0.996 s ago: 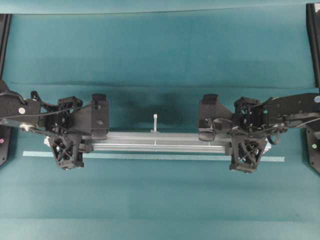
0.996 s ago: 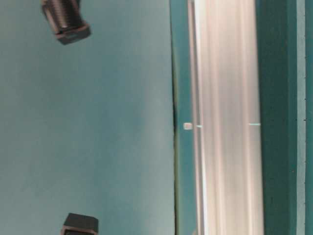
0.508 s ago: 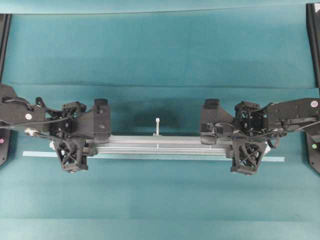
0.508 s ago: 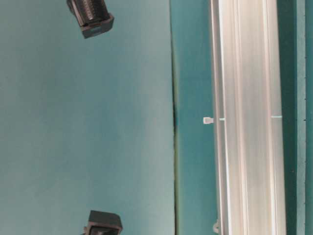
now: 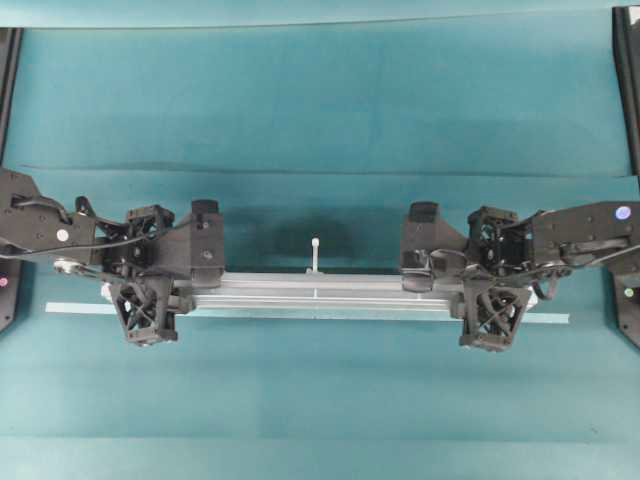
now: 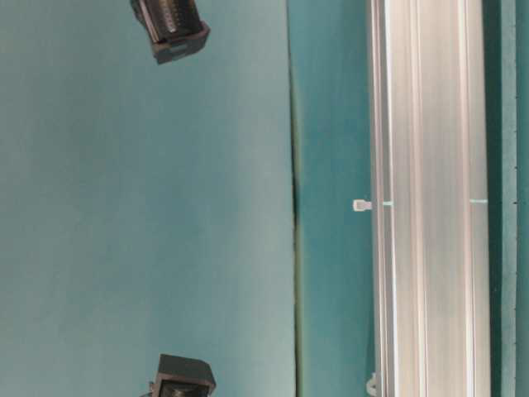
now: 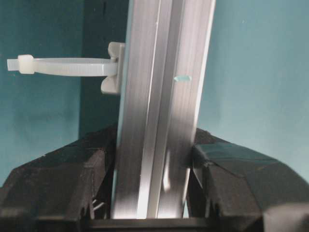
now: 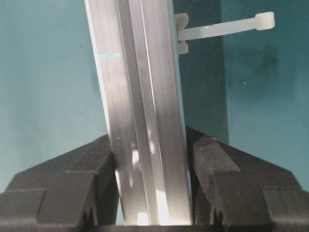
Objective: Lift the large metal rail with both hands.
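One large metal rail (image 5: 315,292), a silver grooved aluminium extrusion, runs left to right across the middle of the teal bench (image 5: 320,100) in the overhead view. Two black pincers hold it, one at each end. The left pincer (image 5: 150,297) has its lattice fingers closed on the rail's left end; its wrist view shows both black pads pressed against the rail's two sides. The right pincer (image 5: 488,297) grips the right end the same way, pads touching both flanks of the bar.

One pale cable tie (image 5: 315,252) is plain to see, standing off the rail's far edge near mid-length; it also shows in both wrist views (image 7: 63,66) (image 8: 224,26). At the bottom of the table-level view a second pale stub (image 6: 372,385) sits on the same edge, too cut off to name.

One thin pale teal strip (image 5: 545,319) lies on the bench just beside the rail on its near side, its ends reaching past both pincers.

A short teal mark (image 7: 182,77) crosses the rail's face near its middle. No writing, brand or label can be read anywhere.
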Controlling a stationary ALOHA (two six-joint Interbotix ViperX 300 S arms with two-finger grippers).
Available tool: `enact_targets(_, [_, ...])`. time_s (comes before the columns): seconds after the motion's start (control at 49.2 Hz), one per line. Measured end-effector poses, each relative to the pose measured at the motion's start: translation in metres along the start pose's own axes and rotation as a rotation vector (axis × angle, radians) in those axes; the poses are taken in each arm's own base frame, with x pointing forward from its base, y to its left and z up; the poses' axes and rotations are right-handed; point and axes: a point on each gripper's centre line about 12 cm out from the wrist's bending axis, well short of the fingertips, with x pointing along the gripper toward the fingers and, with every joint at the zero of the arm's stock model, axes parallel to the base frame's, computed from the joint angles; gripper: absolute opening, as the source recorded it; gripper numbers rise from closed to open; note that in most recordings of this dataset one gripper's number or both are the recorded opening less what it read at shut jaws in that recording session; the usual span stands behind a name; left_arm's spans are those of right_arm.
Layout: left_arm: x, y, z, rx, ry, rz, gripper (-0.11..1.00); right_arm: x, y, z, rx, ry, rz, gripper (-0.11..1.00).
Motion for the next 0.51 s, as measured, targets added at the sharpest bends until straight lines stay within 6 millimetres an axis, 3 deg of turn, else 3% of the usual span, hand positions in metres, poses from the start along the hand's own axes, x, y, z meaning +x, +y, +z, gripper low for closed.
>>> enact_targets(0.508, [0.0056, 0.0002, -0.0019, 0.002, 0.014, 0.001, 0.36, 0.0088, 0.0002, -0.0011, 0.000, 0.006, -0.001, 0.38])
